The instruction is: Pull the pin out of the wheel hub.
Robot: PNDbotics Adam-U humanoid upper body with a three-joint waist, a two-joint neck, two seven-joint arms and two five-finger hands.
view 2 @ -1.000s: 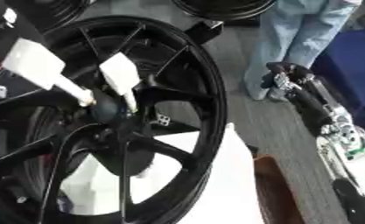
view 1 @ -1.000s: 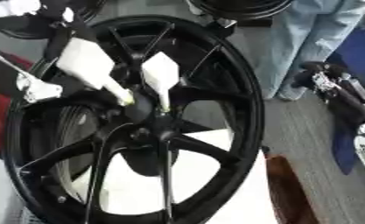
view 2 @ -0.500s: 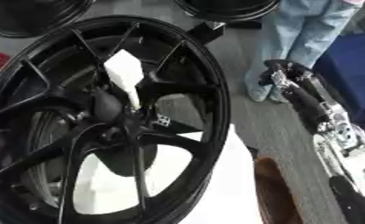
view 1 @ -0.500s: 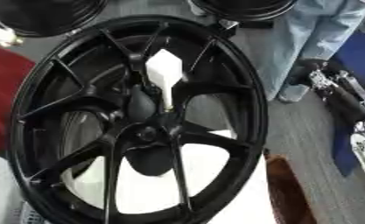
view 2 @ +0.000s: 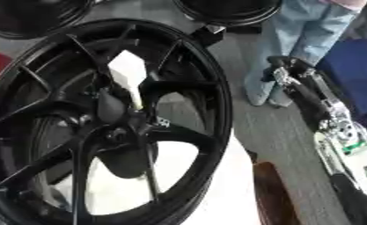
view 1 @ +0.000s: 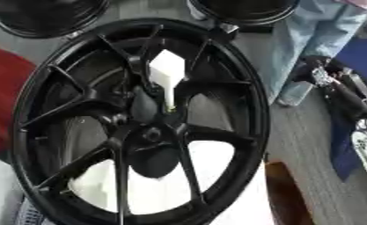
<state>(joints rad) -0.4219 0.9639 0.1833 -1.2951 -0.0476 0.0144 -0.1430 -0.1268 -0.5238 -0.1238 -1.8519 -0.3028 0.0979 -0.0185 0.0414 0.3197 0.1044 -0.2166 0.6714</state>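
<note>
A large black spoked wheel hub (view 1: 86, 94) fills the left and middle of both views. A white pin (view 1: 167, 70) with a blocky head stands among the spokes, and its thin shaft runs down toward the hub's centre (view 1: 152, 134). No hand touches it. My right arm comes in along the right edge, and my right hand (view 2: 282, 72) hangs beside the wheel's rim, well apart from the pin. My left hand shows in neither view.
Two more black wheels (view 1: 47, 17) (view 1: 244, 11) lie at the top. A person in jeans (view 2: 309, 39) stands at the upper right. A red patch (view 1: 1, 101) is left of the wheel, a brown object (view 1: 282, 193) at lower right, a white surface (view 1: 163, 189) beneath.
One second ago my left hand held a second white pin at the wheel's left. That hand and pin have gone from view. The camera has shifted too.
</note>
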